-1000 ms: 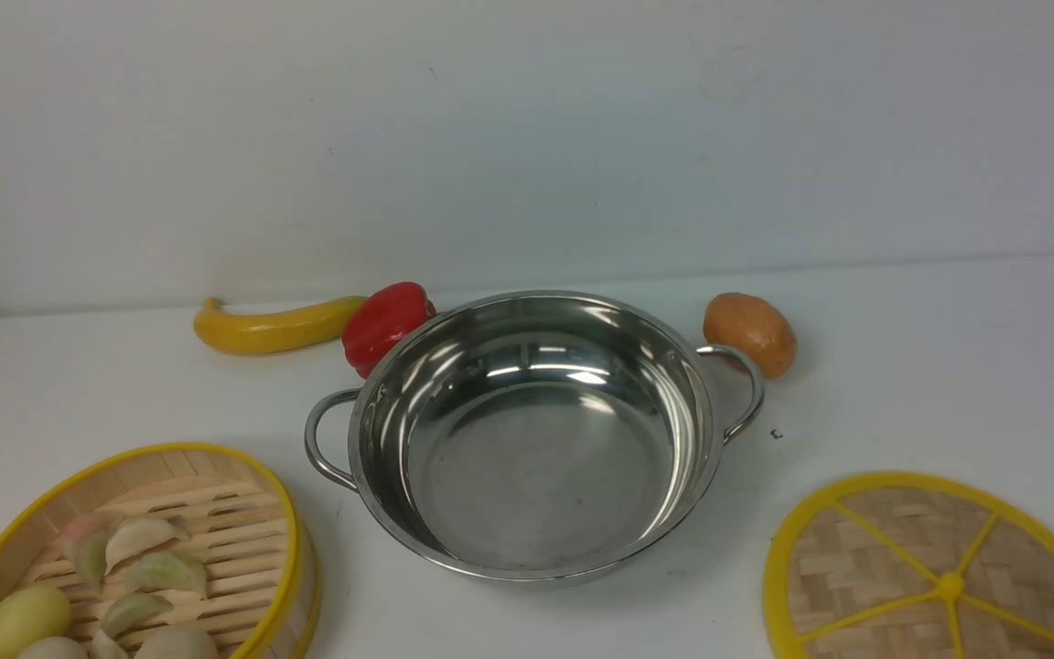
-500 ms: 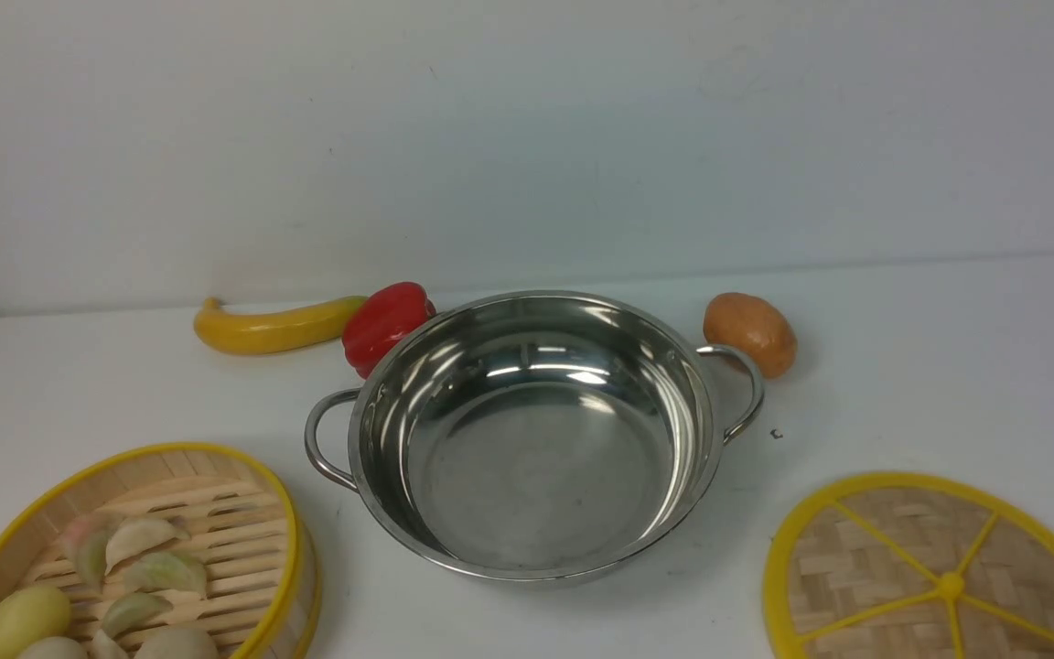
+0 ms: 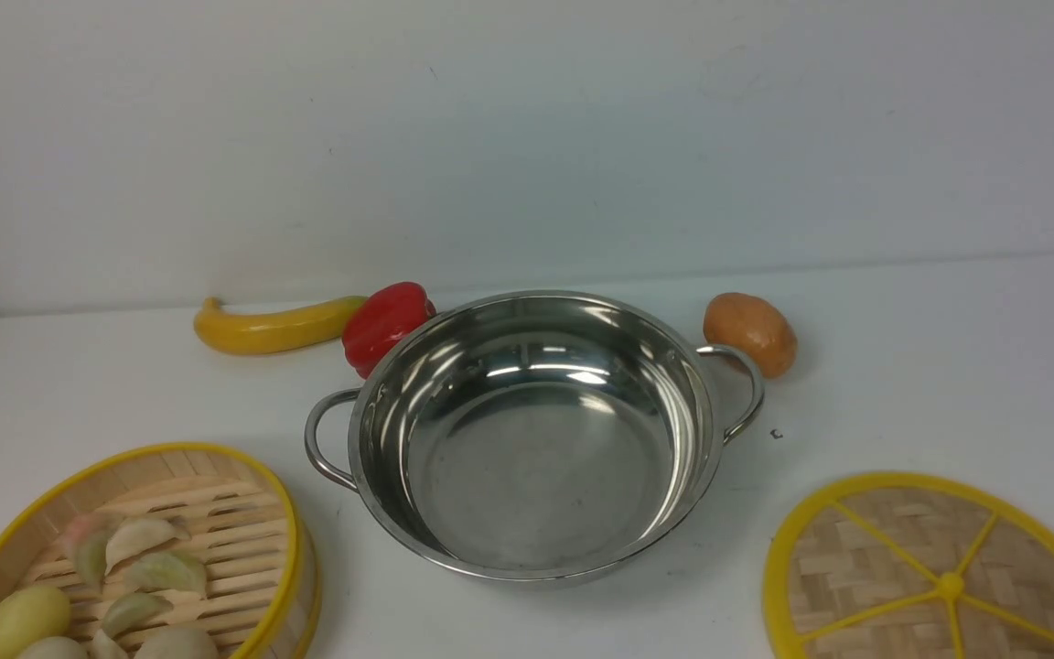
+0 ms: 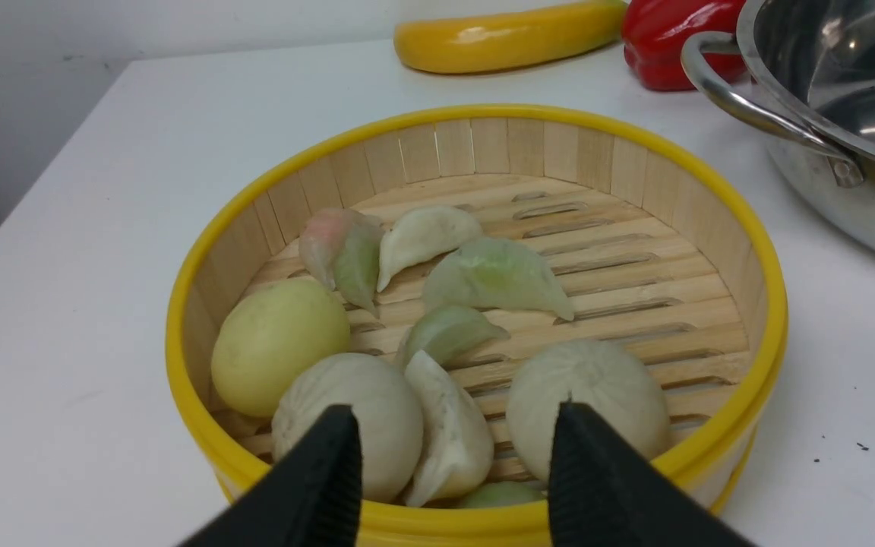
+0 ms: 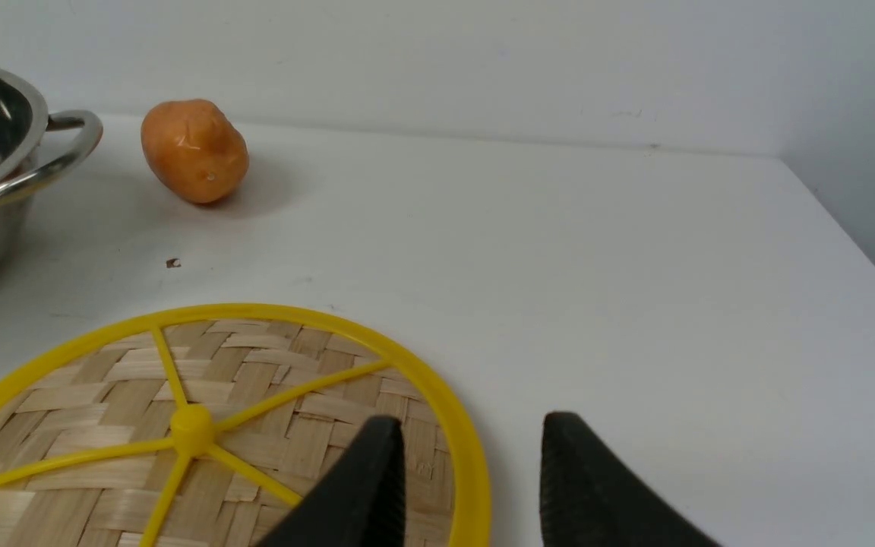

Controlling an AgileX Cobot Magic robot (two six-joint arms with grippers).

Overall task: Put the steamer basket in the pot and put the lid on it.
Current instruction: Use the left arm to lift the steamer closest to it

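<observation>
one lid rim [image 5: 449, 410] beyond right gripper's [image 5: 474, 425] tips; basket [image 4: 483, 144] before left gripper [image 4: 454, 414]

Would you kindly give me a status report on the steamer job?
Left gripper open by steamer basket rim. Right gripper open by lid rim. Pot empty, nothing in way.

Centre: wide steel pot [image 3: 536, 439] on white table [image 3: 948, 366].
Near left: round bamboo steamer basket [image 3: 181, 464], pale toy dumplings [image 3: 145, 535] in it.
Near right: flat woven bamboo lid [image 3: 884, 558].
Far left: yellow banana [image 3: 275, 327], then red pepper [image 3: 385, 322] just beside the pot.
Far right: orange potato [image 3: 751, 331], just beside the pot.
</observation>
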